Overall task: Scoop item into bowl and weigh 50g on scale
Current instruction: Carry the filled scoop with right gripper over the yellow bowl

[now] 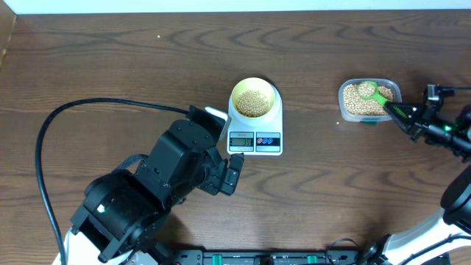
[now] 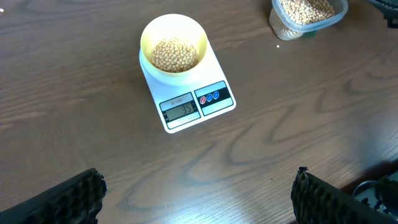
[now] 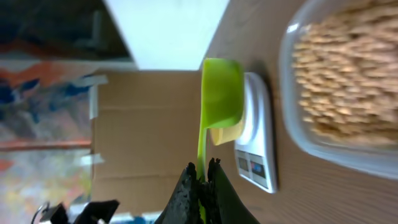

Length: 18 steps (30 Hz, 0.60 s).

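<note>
Scoop (image 1: 377, 96) heaped with beans (image 1: 366, 90), hanging just over the clear tub (image 1: 394, 90). Your right gripper (image 1: 409, 118) has its fingers pinched tight on the green handle. Over at centre, the pale yellow bowl (image 2: 148, 38) sits on the scale (image 2: 214, 68), with a mound of beans inside. Your left gripper (image 2: 199, 183) hovers near the scale's display end, jaws spread wide, holding nothing. The display digits are only partly readable.
</note>
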Tool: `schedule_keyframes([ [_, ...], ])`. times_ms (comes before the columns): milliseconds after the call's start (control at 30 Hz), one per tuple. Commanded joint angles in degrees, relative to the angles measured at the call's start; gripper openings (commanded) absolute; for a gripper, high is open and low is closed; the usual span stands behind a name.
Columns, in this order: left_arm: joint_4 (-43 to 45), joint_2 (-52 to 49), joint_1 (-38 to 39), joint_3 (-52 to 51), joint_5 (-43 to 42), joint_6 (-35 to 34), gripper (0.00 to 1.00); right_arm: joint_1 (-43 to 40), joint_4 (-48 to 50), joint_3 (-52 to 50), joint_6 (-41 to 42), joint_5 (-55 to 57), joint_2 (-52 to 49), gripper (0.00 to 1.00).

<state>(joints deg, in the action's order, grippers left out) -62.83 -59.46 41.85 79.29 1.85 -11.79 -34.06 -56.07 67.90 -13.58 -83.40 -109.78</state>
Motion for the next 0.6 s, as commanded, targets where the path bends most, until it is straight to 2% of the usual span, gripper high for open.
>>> schedule_keyframes([
  [0, -0.1, 0.4, 0.0, 0.9, 0.1, 0.7, 0.98, 3.9, -0.1, -0.2, -2.3, -6.1, -0.1, 0.01],
  [200, -0.1, 0.4, 0.0, 0.9, 0.1, 0.7, 0.98, 11.8, 0.6, -0.1, -2.1, -6.0, -0.1, 0.01],
  [300, -0.1, 0.4, 0.0, 0.9, 0.1, 0.7, 0.98, 16.0, 4.0, -0.1, 1.2, -6.0, -0.1, 0.01],
  [433, -0.1, 0.4, 0.0, 0.9, 0.1, 0.7, 0.98, 20.8, 12.3, -0.1, 8.9, -6.0, -0.1, 0.01],
  [567, -0.1, 0.4, 0.0, 0.9, 0.1, 0.7, 0.98, 24.6, 24.6, -0.1, 20.2, -5.2, -0.1, 0.01],
])
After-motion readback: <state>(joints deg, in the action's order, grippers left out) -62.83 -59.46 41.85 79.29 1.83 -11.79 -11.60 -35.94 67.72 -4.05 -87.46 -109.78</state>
